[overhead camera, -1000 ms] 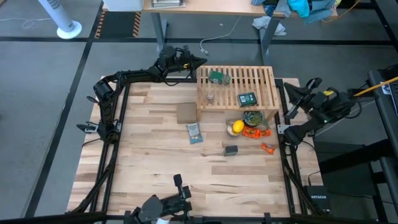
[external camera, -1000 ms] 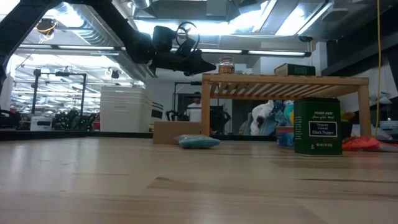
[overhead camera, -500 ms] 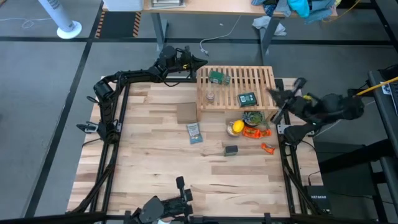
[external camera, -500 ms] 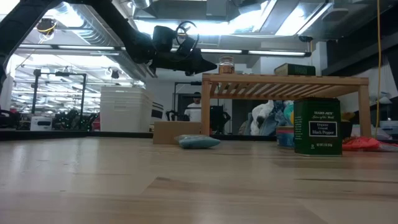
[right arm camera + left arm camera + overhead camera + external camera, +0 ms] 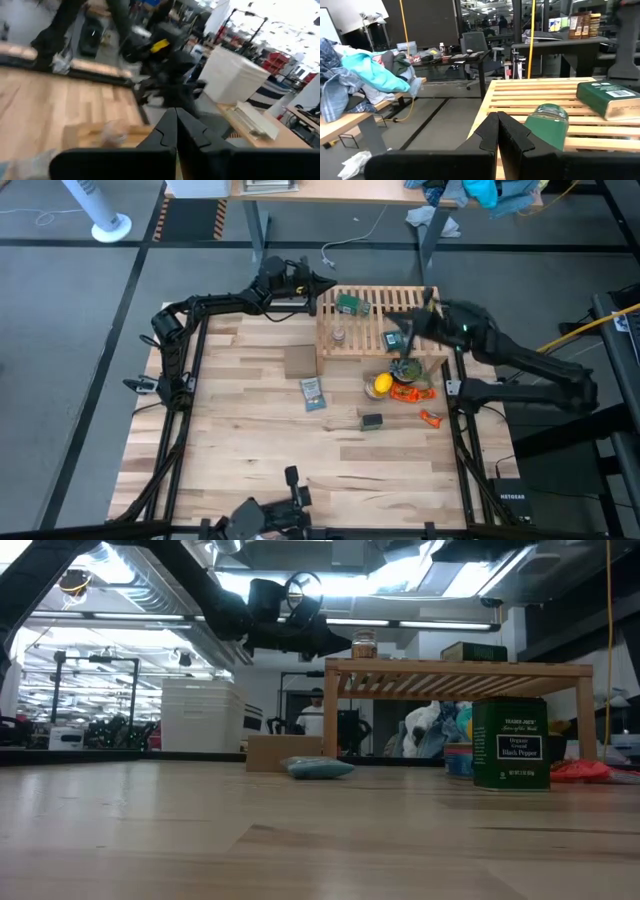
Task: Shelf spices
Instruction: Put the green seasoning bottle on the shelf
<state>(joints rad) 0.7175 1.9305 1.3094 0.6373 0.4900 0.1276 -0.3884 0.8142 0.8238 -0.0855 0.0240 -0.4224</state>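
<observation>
Pale butcher-block table (image 5: 250,440) carries the slatted shelf (image 5: 425,305) at its far edge, with a green bottle (image 5: 348,305), a clear glass jar (image 5: 339,335) and a green-labelled tin (image 5: 398,339) already on top. The other dark tin (image 5: 372,421) stands on the table, well apart from the rack. The left gripper (image 5: 318,284) waits at the shelf's far corner, fingers pressed together. The right gripper (image 5: 402,335) sits over the rack's right half, also closed on nothing. It should, I'd judge, open, swing towards the tin and grasp it squarely, clear of the lemon (image 5: 379,386).
</observation>
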